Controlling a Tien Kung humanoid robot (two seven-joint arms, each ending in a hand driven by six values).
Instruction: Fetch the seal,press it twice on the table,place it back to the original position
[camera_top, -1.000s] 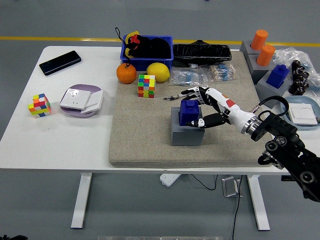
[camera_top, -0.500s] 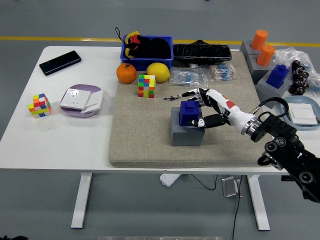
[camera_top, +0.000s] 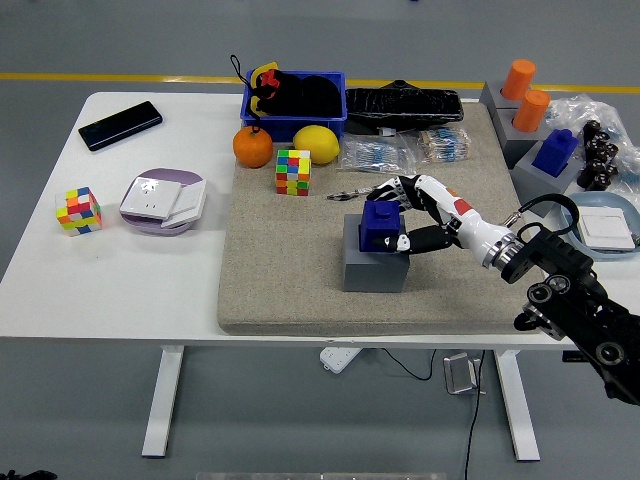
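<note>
A blue seal (camera_top: 379, 226) stands upright on a grey block (camera_top: 372, 272) in the middle of the beige mat (camera_top: 280, 270). My right hand (camera_top: 397, 214) reaches in from the right and wraps the seal. Its fingers (camera_top: 392, 188) curl around the seal's far side, and the thumb (camera_top: 401, 242) presses its near right side. The seal still rests on the block. The left arm is out of view but for a dark bit of the hand at the bottom left corner.
A colour cube (camera_top: 293, 172), an orange (camera_top: 253, 147), a lemon (camera_top: 316, 144) and a blue bin (camera_top: 295, 100) lie behind the block. Bagged items (camera_top: 410, 152) sit just past the hand. Grey stands with orange cylinders (camera_top: 519, 78) and another blue seal (camera_top: 556, 152) are at the right.
The right hand's fingers have closed further around the seal. The seal and its block have hardly moved.
</note>
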